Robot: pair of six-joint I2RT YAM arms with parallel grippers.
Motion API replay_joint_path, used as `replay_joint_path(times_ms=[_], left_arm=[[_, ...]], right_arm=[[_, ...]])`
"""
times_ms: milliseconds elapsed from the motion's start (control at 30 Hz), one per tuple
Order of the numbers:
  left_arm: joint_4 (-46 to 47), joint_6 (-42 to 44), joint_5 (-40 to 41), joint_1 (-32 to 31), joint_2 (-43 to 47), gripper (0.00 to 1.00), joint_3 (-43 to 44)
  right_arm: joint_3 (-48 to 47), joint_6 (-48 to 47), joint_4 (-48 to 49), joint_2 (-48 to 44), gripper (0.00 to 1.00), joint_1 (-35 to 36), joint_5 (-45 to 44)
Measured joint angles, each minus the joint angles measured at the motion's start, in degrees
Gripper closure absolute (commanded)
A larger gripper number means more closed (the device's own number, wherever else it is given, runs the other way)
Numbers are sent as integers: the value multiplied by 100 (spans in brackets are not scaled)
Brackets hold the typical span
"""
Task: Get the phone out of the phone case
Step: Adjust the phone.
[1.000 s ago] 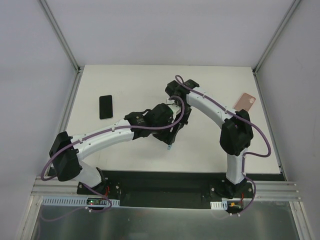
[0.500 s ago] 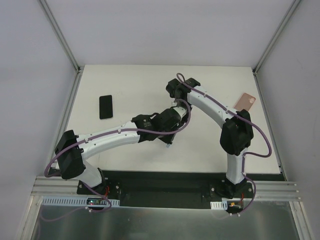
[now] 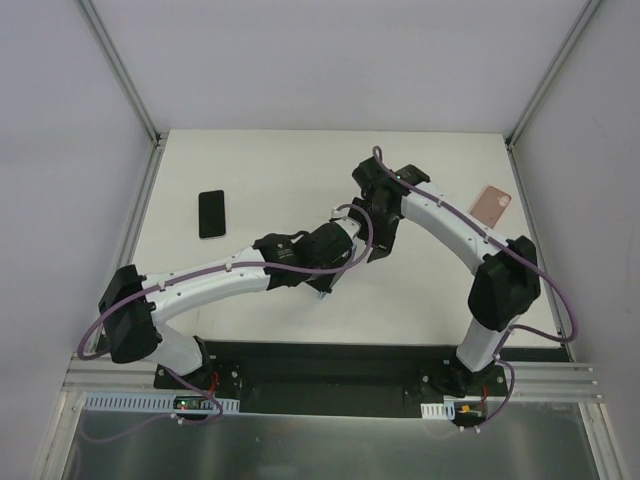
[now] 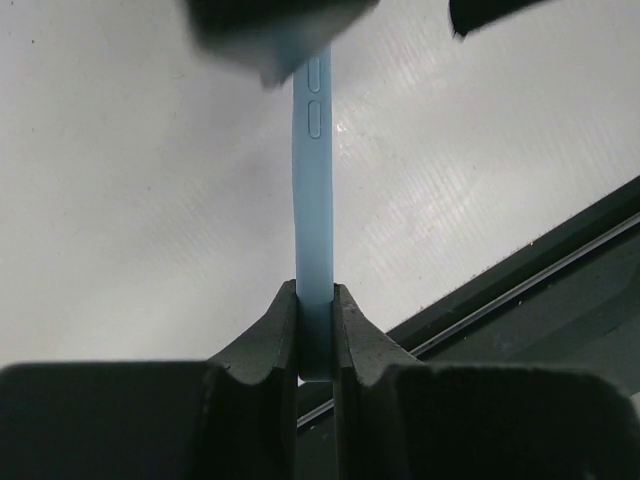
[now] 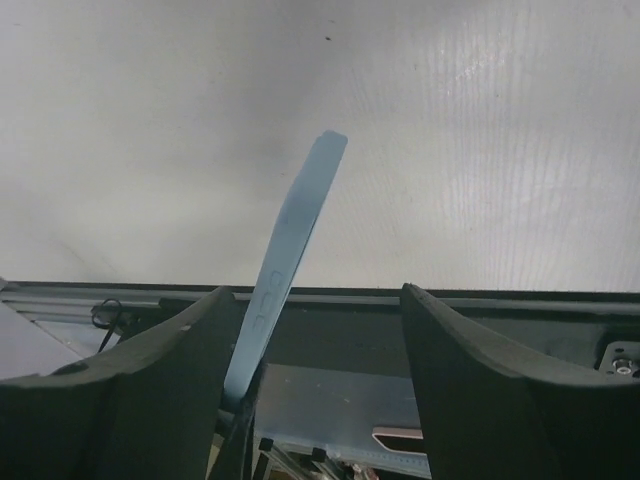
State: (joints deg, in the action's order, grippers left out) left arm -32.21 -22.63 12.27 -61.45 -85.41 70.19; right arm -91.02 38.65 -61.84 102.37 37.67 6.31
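I see my left gripper pinching the light-blue phone case edge-on, my right gripper spread, seemingly clear of it.

blue case, upper end behind blurred dark shape; nearly hidden from above

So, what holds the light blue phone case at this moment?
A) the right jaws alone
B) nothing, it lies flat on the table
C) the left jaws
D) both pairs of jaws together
C: in the left wrist view the left jaws are clamped on one end of the light blue phone case, and in the right wrist view the right jaws stand wide apart, not closed on it.
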Motion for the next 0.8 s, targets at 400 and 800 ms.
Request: replay_joint_path(times_ms=[400, 800], left_arm=[[708, -310, -2157, 1705, 1759, 100, -1617], [3545, -2411, -4817, 3257, 2371, 100, -2892]], right_arm=[[2260, -938, 2671, -2514, 33, -918, 997], [4642, -295, 6122, -3110, 32, -1071, 2592]])
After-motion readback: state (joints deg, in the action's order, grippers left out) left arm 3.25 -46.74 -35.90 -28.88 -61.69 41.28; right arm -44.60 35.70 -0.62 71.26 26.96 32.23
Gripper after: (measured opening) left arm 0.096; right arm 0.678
